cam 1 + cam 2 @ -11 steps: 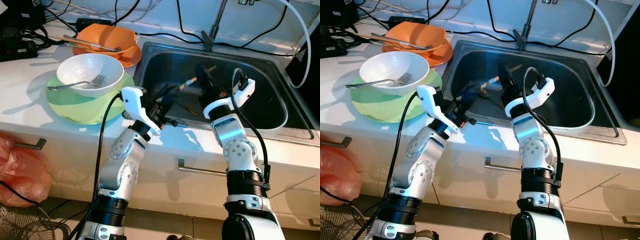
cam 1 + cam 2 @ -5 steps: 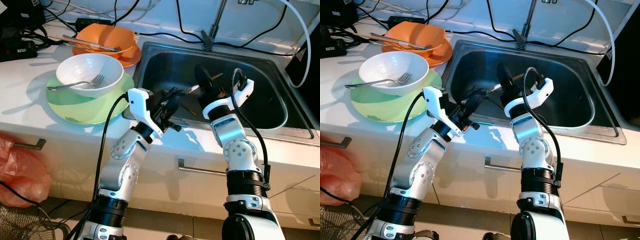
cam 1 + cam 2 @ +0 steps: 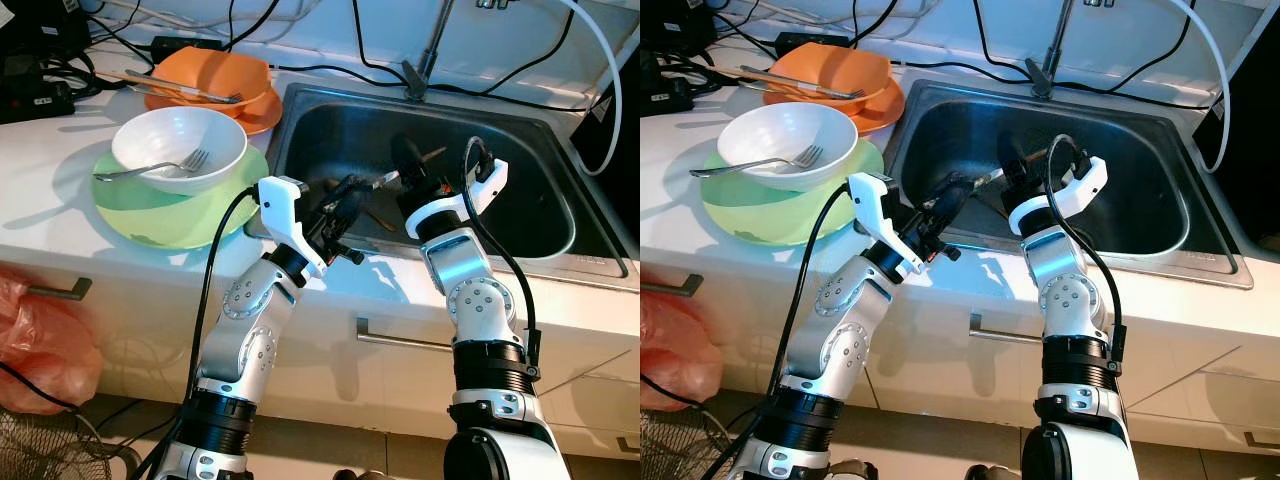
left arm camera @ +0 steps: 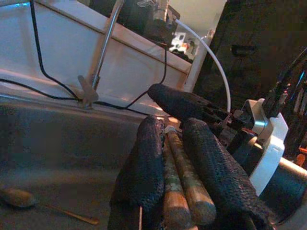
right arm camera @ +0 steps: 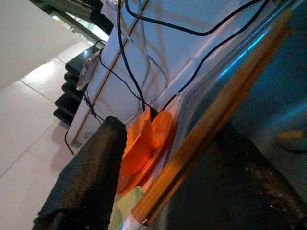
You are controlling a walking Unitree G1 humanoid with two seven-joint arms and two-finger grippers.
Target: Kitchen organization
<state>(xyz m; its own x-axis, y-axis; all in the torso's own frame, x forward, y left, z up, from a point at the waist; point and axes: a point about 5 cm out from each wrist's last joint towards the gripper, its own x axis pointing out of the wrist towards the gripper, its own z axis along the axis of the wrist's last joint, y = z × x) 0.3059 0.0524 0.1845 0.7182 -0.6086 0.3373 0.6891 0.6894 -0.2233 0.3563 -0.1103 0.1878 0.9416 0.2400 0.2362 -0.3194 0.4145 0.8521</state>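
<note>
Both end effectors (image 4: 175, 158) (image 5: 158, 172) grip chopsticks (image 4: 184, 179)

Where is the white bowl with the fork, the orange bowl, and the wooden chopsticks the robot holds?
White round bowl (image 3: 165, 140): left eye view, on its inner wall.
Orange bowl (image 3: 215, 72): left eye view, on its inside.
Wooden chopsticks (image 4: 180, 167): left wrist view, on the shafts between the left gripper's fingers.
</note>
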